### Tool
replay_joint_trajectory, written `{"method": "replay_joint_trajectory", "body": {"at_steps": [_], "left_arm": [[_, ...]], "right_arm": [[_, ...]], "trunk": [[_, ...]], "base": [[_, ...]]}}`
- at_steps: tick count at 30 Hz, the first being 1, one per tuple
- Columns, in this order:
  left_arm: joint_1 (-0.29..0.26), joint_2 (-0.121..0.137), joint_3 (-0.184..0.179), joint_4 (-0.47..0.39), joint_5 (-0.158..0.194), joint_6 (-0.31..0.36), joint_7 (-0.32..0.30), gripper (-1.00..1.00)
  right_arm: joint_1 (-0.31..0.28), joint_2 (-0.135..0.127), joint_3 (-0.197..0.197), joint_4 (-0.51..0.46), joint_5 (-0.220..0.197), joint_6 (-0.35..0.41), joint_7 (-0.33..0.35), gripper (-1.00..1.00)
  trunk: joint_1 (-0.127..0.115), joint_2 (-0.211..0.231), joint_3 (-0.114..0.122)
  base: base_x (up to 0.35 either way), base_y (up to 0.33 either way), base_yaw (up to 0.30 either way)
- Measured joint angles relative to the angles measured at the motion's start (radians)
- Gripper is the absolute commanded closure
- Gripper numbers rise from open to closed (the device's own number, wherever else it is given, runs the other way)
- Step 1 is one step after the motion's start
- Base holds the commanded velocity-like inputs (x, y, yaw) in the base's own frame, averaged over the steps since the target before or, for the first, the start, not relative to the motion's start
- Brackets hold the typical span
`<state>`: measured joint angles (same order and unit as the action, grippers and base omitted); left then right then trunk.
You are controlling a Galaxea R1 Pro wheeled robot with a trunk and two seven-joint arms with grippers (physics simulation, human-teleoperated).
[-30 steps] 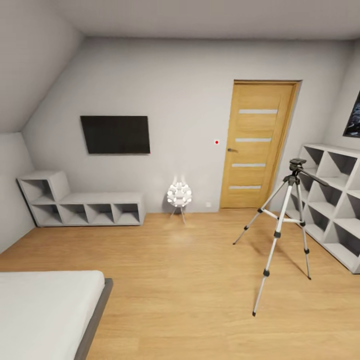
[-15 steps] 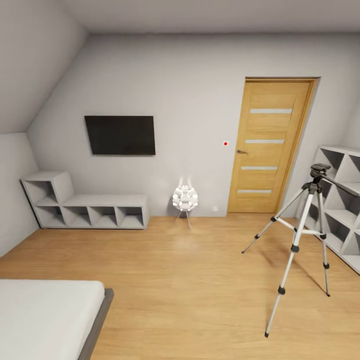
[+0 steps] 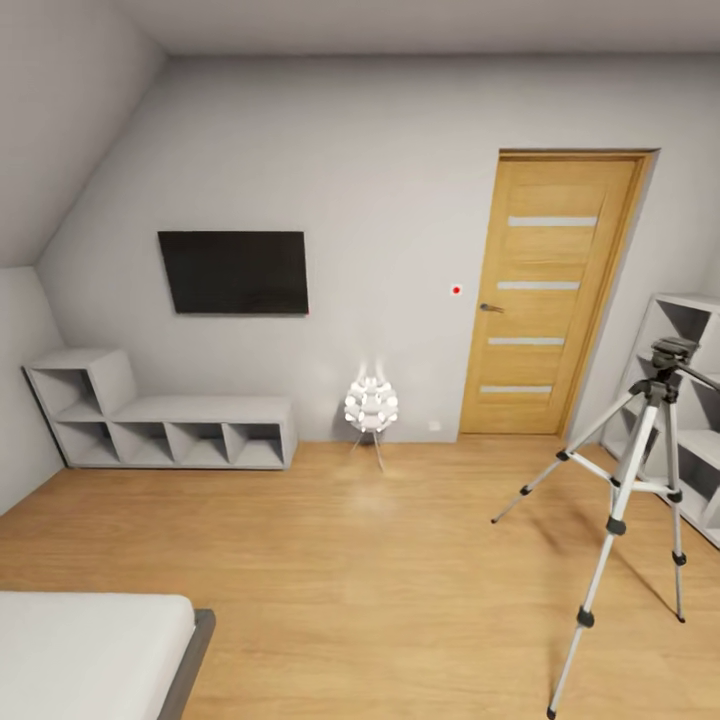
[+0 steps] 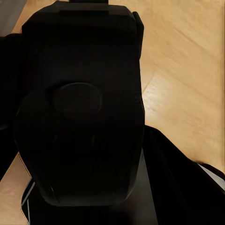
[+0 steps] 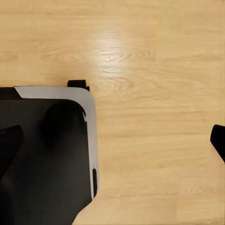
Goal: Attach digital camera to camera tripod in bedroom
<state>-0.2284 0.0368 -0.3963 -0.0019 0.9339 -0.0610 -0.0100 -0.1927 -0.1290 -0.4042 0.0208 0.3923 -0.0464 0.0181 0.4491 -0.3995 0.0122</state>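
view panned left since earlier | camera tripod [image 3: 640, 470] near door [image 3: 555, 295]

left wrist view: a bulky black part of the robot's body [image 4: 79, 108] sits close before the lens; gripper state unreadable; right wrist view: two dark fingertips [image 5: 218, 140] at opposite frame edges, well apart; black, grey-edged base [image 5: 47, 154] below.

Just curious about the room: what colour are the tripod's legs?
Silver with black joints and feet; the camera tripod shows best in the head view.
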Motion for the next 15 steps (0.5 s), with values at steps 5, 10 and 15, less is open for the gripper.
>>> {"method": "replay_joint_trajectory", "body": {"at_steps": [5,10,15], "left_arm": [[0.0,0.0,0.0,0.0,0.0,0.0,0.0,1.0],[0.0,0.0,0.0,-0.001,0.0,0.0,0.0,1.0],[0.0,0.0,0.0,0.0,0.0,0.0,0.0,1.0]], "right_arm": [[0.0,-0.001,0.0,0.0,0.001,0.0,0.0,-1.0],[0.0,-0.001,0.0,0.0,0.001,0.002,0.002,-1.0],[0.0,-0.001,0.0,0.0,0.001,0.003,0.003,-1.0]], "trunk": [[0.0,0.0,0.0],[0.0,0.0,0.0],[0.0,0.0,0.0]], "base": [[0.328,0.0,0.0],[0.328,0.0,0.0],[0.328,0.0,0.0]]}}
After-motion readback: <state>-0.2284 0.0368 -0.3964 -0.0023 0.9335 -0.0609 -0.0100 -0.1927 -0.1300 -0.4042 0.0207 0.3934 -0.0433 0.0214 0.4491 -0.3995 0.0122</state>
